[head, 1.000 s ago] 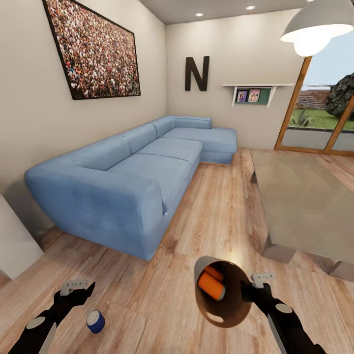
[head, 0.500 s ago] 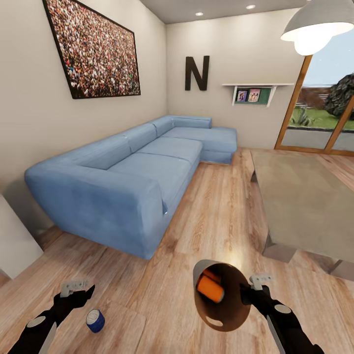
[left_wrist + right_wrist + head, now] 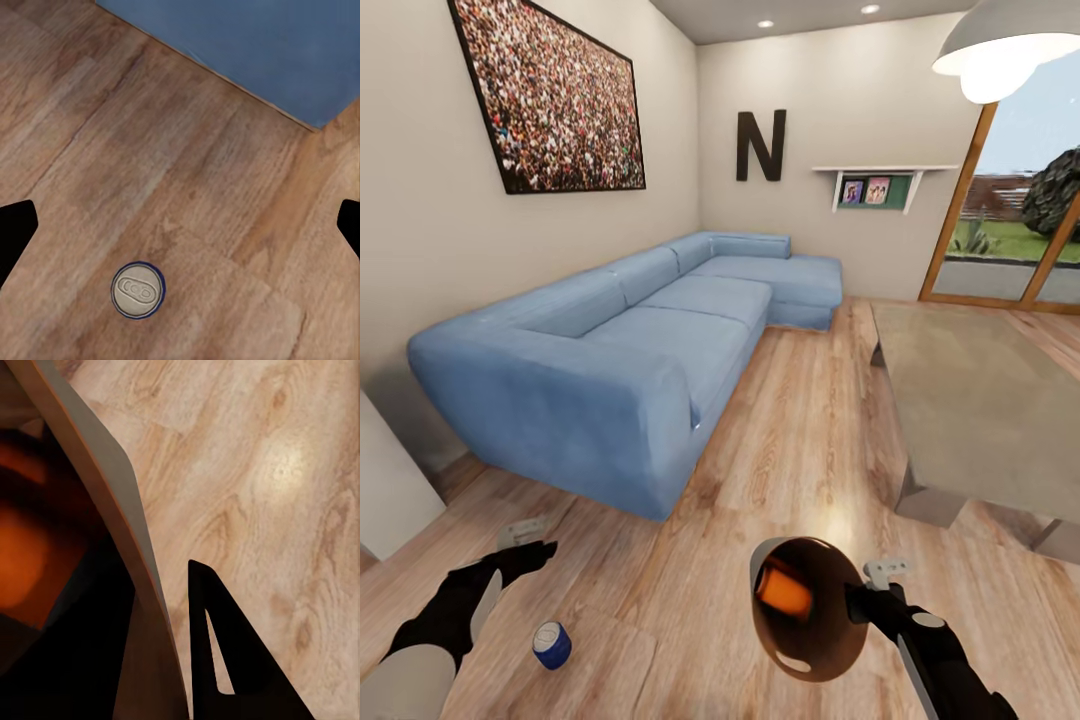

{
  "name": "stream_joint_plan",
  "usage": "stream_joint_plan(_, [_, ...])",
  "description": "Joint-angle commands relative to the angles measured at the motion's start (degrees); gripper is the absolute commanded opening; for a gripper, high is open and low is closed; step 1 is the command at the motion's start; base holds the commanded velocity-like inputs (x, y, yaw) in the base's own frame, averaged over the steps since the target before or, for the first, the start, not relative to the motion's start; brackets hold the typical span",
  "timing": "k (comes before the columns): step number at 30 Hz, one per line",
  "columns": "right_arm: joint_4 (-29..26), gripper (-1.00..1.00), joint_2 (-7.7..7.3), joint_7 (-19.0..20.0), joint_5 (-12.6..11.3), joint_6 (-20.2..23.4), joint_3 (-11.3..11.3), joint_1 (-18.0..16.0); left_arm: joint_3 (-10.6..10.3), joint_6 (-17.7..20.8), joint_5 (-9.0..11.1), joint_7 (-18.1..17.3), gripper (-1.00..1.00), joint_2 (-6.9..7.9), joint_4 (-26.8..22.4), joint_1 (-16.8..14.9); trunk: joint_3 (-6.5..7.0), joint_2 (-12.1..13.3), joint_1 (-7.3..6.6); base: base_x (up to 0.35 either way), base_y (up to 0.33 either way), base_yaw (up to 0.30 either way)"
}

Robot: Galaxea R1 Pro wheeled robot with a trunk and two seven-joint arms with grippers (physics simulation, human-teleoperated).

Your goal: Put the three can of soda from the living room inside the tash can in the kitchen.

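Note:
A dark blue soda can with a silver top stands upright on the wooden floor. My left gripper hovers above and just beyond it, open, its black fingertips spread wide with nothing between them. My right gripper is shut on the rim of the copper-brown trash can, which hangs tilted with its mouth facing the camera. An orange soda can lies inside it; I cannot tell whether a second one is there. In the right wrist view the bin's rim runs beside one dark finger.
The light-blue corner sofa runs along the left wall under the crowd photo. The grey-topped low table stands to the right. A black N hangs on the far wall. Open wooden floor lies between sofa and table.
My left arm has risen and moved forward past the blue can. The trash can has tipped further toward the camera and sunk slightly, so less of the orange cans shows.

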Motion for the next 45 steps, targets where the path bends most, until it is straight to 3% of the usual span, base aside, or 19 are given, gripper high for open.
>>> stream_joint_plan(1, [-0.1,-1.0,0.06,0.3,-0.6,0.1,0.0,0.0,0.0,0.0,0.1,0.1,1.0,0.0,0.1,-0.1,-0.18,-0.4,0.22,0.0,0.0,0.0])
stream_joint_plan(13, [-0.3,-1.0,0.29,0.4,-0.5,0.4,0.0,-0.1,-0.1,-2.4,-0.4,1.1,1.0,0.03,0.7,-0.5,-2.33,-5.2,2.86,0.0,0.0,0.0])
stream_joint_plan(19, [-2.4,-1.0,-0.08,0.3,-0.4,7.0,-0.1,-3.4,-0.1,-2.7,-0.1,1.1,1.0,0.08,0.7,-0.5,-3.41,-7.6,4.17,0.0,0.0,0.0])
stream_joint_plan(26, [-7.4,-1.0,-0.06,0.4,0.1,10.8,-0.1,-5.9,-0.1,-2.7,0.0,1.1,1.0,0.06,0.7,-0.4,-4.66,-10.4,5.71,0.0,0.0,0.0])
stream_joint_plan(33, [-16.0,-1.0,0.21,0.4,0.1,18.5,0.1,-6.4,-0.2,-2.7,-0.3,1.1,1.0,0.03,0.7,-0.4,-5.92,-13.3,7.25,0.0,0.0,0.0])
stream_joint_plan(41, [-21.0,-1.0,0.2,0.5,0.0,21.7,0.1,-7.2,-0.3,-2.8,-0.5,1.2,1.0,0.02,0.7,-0.4,-7.36,-16.5,9.01,0.0,0.0,0.0])
stream_joint_plan(45, [-23.0,-1.0,0.2,0.5,0.1,24.7,2.0,-7.7,-0.3,-2.9,-0.4,1.2,1.0,0.02,2.9,-0.4,-8.08,-18.1,9.89,0.0,0.0,0.0])
